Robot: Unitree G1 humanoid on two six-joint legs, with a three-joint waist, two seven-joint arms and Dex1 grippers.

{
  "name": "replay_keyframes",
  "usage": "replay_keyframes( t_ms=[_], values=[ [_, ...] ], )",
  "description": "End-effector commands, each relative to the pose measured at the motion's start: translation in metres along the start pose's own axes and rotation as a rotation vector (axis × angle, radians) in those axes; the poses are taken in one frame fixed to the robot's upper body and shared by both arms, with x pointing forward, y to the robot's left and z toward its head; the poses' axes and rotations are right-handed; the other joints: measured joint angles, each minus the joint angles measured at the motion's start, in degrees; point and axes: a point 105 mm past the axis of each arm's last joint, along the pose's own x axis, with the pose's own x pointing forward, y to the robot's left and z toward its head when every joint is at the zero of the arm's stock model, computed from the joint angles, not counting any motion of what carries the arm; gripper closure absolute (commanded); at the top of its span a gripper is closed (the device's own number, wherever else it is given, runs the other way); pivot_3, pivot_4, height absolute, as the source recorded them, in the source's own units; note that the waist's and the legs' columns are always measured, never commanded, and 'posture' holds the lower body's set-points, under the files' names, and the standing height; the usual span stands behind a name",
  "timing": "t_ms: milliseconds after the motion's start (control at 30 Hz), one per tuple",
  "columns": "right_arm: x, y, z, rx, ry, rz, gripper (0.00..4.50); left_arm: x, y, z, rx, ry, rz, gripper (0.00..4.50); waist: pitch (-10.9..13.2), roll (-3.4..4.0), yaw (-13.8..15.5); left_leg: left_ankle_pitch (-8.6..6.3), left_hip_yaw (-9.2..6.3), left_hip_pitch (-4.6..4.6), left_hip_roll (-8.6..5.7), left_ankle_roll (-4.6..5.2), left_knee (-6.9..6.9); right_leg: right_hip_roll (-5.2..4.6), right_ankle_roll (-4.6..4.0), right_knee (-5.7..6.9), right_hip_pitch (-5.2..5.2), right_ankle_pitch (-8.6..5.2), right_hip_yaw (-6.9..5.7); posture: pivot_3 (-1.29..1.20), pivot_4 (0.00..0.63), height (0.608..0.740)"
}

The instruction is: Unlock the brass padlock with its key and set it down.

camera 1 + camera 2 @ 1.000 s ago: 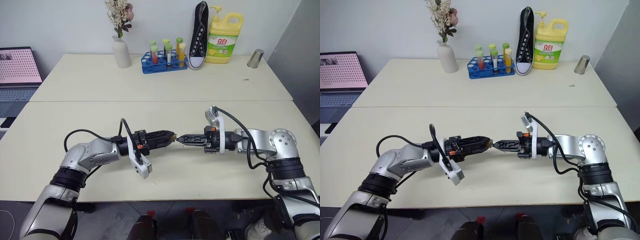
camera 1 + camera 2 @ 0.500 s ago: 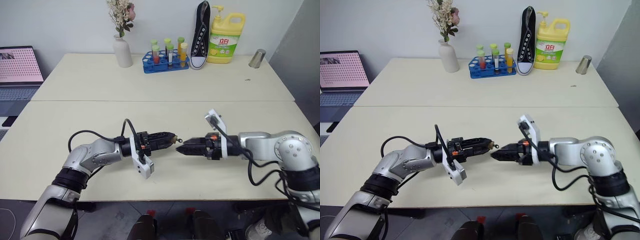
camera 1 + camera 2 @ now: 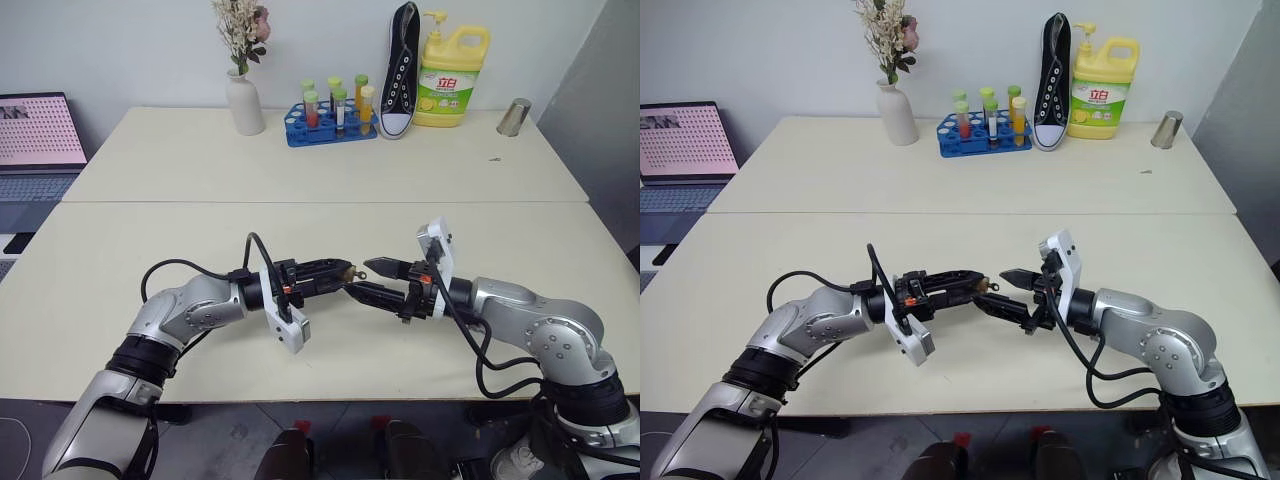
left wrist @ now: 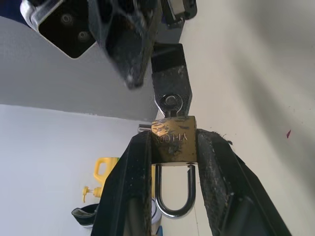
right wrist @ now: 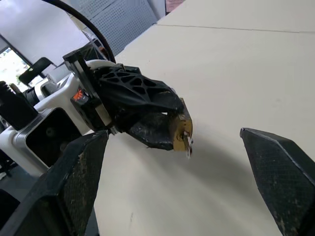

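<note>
The bench (image 3: 150, 240) carries, along its far edge, a yellow bottle (image 3: 451, 77), a shoe (image 3: 398, 70) leaning upright beside it, a vase (image 3: 244, 103) with dried flowers, a blue rack (image 3: 330, 128) and a metal cup (image 3: 513, 117). The rack holds several capped tubes with coloured contents; the cup's inside is not visible. All of these stand well apart from the work.

Above the near part of the bench, the left tool (image 3: 338, 272) pinches the padlock (image 4: 173, 143) by the two narrow edges of its body, shackle pointing back between the fingers (image 4: 125, 196). The key (image 4: 170, 104) sits in the keyhole, its round head sticking out of the free end of the padlock.

The right tool (image 3: 372, 278) stands spread wide, its fingers either side of the key head without touching it.

The padlock is small, hard and probably smooth, so it looks liable to twist or slip in a side pinch when the key is turned; the present hold is on the narrow edges. The key is thin, stiff and light. Its flat head is the only place to grip, and the grip should lie across the flats so that it can turn.
</note>
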Motion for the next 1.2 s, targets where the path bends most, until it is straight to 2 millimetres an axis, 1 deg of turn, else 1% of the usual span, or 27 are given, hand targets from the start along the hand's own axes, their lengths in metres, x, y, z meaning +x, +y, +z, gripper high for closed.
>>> replay_keyframes(
  t_ms=[33, 467, 567, 733, 900, 933, 1200],
  values=[
    [0.001, 0.002, 0.012, 0.012, -0.042, 0.016, 0.00, 0.003, 0.011, 0.005, 0.022, -0.034, 0.036, 3.57, 0.00, 0.00, 0.00, 0.00, 0.01, 0.00, 0.00, 0.00, 0.00, 0.00, 0.00, 0.00, 0.00, 0.00, 0.01, 0.00, 0.150, 0.740],
    [0.008, -0.003, 0.011, -0.011, -0.014, 0.021, 0.00, 0.002, 0.012, 0.004, 0.022, -0.029, 0.039, 3.57, 0.00, 0.01, -0.06, 0.00, 0.01, 0.02, 0.00, 0.00, -0.01, 0.01, 0.00, 0.02, -0.01, 0.00, 0.01, 0.00, 0.150, 0.740],
    [0.010, -0.003, 0.011, -0.022, -0.006, 0.026, 0.59, 0.003, 0.012, 0.004, 0.021, -0.029, 0.040, 3.57, 0.00, 0.01, -0.06, 0.00, 0.00, 0.02, 0.00, 0.00, -0.01, 0.01, 0.00, 0.02, -0.01, 0.00, -0.01, 0.00, 0.150, 0.740],
    [0.011, -0.001, 0.007, -0.049, 0.019, 0.037, 2.38, 0.003, 0.012, 0.004, 0.023, -0.028, 0.039, 3.57, 0.00, 0.01, -0.07, 0.00, 0.00, 0.02, 0.01, 0.00, -0.01, 0.01, 0.00, 0.02, -0.01, 0.00, 0.00, 0.00, 0.150, 0.740],
    [0.013, 0.000, 0.008, -0.047, 0.015, 0.050, 4.21, 0.003, 0.012, 0.004, 0.022, -0.029, 0.044, 3.57, 0.00, 0.01, -0.07, 0.00, 0.00, 0.02, 0.00, 0.00, -0.01, 0.01, 0.00, 0.03, -0.01, 0.00, 0.00, 0.00, 0.150, 0.740],
    [0.013, 0.000, 0.008, -0.046, 0.014, 0.051, 4.38, 0.003, 0.012, 0.004, 0.020, -0.028, 0.045, 3.57, 0.00, 0.01, -0.07, 0.00, 0.00, 0.02, 0.00, 0.00, -0.01, 0.01, 0.00, 0.03, -0.02, 0.00, -0.01, 0.00, 0.150, 0.740],
    [0.013, 0.000, 0.010, -0.041, 0.009, 0.056, 4.37, 0.003, 0.011, 0.006, 0.017, -0.034, 0.041, 3.57, 0.00, 0.01, -0.07, 0.00, 0.00, 0.02, 0.00, 0.00, -0.01, 0.01, 0.00, 0.03, -0.02, 0.00, 0.00, 0.00, 0.150, 0.740]
  ],
)
